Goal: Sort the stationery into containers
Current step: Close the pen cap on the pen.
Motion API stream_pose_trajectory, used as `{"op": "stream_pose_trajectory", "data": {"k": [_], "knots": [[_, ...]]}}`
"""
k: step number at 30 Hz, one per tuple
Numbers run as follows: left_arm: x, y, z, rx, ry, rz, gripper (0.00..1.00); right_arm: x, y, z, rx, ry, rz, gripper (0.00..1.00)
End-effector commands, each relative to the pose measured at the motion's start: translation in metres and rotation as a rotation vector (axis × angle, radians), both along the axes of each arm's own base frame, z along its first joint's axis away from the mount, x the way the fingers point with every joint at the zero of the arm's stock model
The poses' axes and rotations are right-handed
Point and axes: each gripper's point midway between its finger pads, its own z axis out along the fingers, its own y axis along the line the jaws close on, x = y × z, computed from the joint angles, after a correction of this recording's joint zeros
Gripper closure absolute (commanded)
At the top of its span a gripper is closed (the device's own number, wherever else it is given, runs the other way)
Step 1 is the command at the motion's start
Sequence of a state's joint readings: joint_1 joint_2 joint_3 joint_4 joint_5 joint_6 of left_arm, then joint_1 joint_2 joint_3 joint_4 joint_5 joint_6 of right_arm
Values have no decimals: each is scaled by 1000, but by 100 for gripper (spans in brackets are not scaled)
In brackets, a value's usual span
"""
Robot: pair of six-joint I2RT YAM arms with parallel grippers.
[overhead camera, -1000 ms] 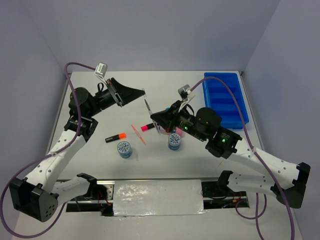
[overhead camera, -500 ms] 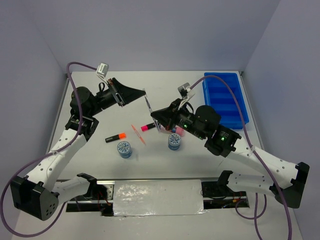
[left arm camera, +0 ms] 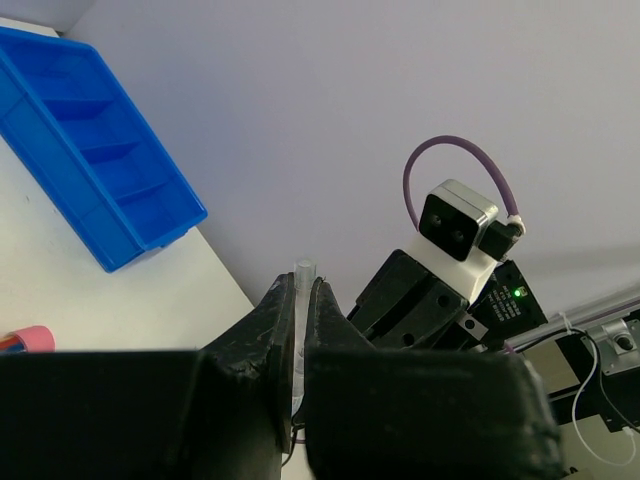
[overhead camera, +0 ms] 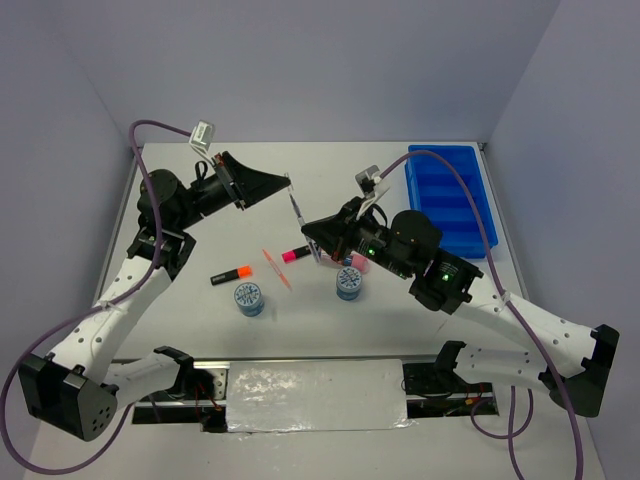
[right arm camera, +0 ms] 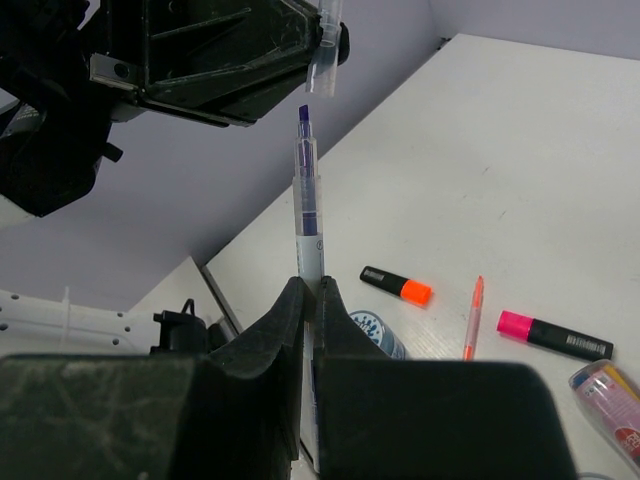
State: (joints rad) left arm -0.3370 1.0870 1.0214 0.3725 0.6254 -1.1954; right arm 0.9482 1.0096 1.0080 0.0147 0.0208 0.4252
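The white table [overhead camera: 330, 330] carries a blue tray [overhead camera: 440, 190] at far right, a left jar [overhead camera: 248, 298], a right jar [overhead camera: 349, 283], an orange-capped highlighter [overhead camera: 230, 274], a pink-capped highlighter [overhead camera: 294, 255], a thin orange pen [overhead camera: 277, 268] and a pink tube [overhead camera: 357, 263].

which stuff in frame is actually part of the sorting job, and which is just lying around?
Job: clear pen in right gripper, clear cap in left gripper, orange highlighter, pink highlighter, orange pen, left jar, right jar, pink tube, blue tray.
Lying about: purple cables, silvery sheet at the near edge.
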Motion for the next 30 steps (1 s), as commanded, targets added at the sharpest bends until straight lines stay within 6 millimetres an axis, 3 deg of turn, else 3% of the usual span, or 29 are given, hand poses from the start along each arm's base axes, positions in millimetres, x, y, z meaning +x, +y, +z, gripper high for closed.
{"op": "stream_pose_trajectory", "data": {"k": [1,30], "knots": [[-6,3,25,-12,-101,7,100,-1,-7,20,47,-41,-13,100],[-11,3,16,-25,-95,-11,100,9,-3,30,54,-31,-22,100]]}}
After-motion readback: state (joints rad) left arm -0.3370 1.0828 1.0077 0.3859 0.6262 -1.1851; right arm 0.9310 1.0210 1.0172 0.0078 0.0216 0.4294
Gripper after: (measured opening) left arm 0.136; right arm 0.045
